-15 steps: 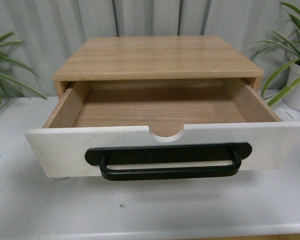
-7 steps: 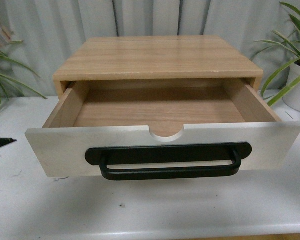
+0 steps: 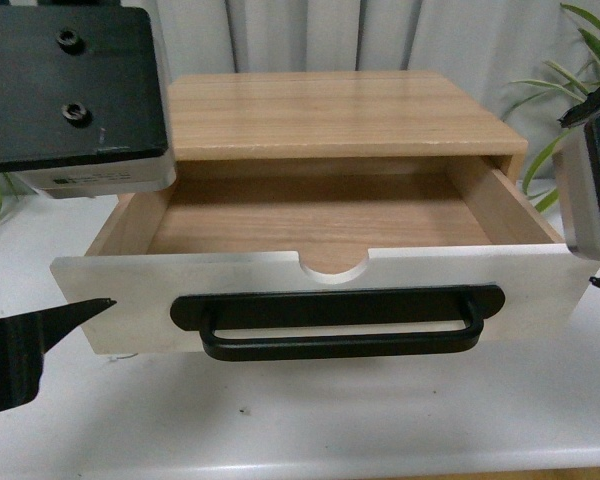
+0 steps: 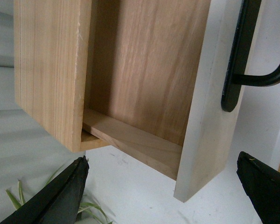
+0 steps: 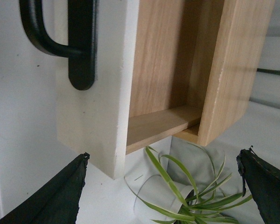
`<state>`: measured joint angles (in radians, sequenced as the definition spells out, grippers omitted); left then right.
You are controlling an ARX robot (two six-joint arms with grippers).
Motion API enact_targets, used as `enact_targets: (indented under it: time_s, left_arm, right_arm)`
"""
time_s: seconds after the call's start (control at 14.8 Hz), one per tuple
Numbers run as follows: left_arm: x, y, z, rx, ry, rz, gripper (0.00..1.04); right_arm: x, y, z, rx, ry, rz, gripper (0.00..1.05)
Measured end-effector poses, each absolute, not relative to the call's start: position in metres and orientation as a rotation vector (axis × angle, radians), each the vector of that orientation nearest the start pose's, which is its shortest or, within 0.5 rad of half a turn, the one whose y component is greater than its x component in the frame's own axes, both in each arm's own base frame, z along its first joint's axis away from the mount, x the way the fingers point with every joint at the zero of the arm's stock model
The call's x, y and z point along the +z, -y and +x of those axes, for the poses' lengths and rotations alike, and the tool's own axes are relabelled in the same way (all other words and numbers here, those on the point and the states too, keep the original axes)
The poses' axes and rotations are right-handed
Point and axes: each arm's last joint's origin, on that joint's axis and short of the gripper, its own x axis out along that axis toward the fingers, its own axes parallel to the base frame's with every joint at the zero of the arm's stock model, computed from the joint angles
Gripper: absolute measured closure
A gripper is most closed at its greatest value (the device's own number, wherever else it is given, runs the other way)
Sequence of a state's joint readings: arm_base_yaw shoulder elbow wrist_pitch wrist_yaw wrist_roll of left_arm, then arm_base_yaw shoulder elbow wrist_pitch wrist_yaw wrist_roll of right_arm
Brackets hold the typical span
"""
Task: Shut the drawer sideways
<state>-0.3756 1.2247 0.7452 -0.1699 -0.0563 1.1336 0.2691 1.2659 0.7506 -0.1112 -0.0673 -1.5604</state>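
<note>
The drawer [image 3: 320,225] is being presented pulled well out of the wooden cabinet [image 3: 330,115], which is standing on the white table [image 3: 310,430]. Its white front panel [image 3: 130,300] is being presented with the long axis running left to right across the robot's front, and the black bar handle [image 3: 340,345] is lying along that axis. The panel is being flanked at both ends: the left gripper [image 4: 163,189] is being held just beside the left end, the right gripper [image 5: 163,186] near the right end. Both sets of jaws are being held wide apart, and nothing is being gripped. The drawer is lying ahead of and between the two claws. The left claw is being judged the nearer; contact cannot be confirmed. The closing push is being judged to run away from the robot, into the cabinet.
</note>
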Motion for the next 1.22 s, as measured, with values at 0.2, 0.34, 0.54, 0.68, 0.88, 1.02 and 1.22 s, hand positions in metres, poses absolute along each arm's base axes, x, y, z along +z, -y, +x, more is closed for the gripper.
enact_targets:
  time_s: [0.2,0.34,0.54,0.68,0.88,1.02,1.22]
  left_arm:
    - [0.229,0.094,0.247,-0.622,-0.389,1.223,0.07]
    - [0.229,0.094,0.252,-0.611,-0.382,1.22,0.07]
    - [0.225,0.096,0.256,-0.62,-0.39,1.22,0.07]
    - [0.223,0.096,0.257,-0.621,-0.393,1.22,0.07]
    - [0.221,0.097,0.259,-0.622,-0.392,1.221,0.07]
    - [0.219,0.098,0.262,-0.618,-0.387,1.219,0.07]
    - [0.216,0.101,0.27,-0.588,-0.367,1.217,0.07]
  right_arm:
    - [0.227,-0.076,0.257,0.739,-0.255,-1.512,0.06]
    - [0.226,-0.078,0.262,0.73,-0.258,-1.487,0.06]
    - [0.223,-0.085,0.265,0.753,-0.284,-1.436,0.06]
    - [0.221,-0.086,0.27,0.744,-0.287,-1.417,0.06]
    - [0.216,-0.087,0.277,0.735,-0.288,-1.413,0.06]
    - [0.215,-0.089,0.281,0.727,-0.284,-1.404,0.06]
    - [0.216,-0.089,0.291,0.704,-0.276,-1.392,0.06]
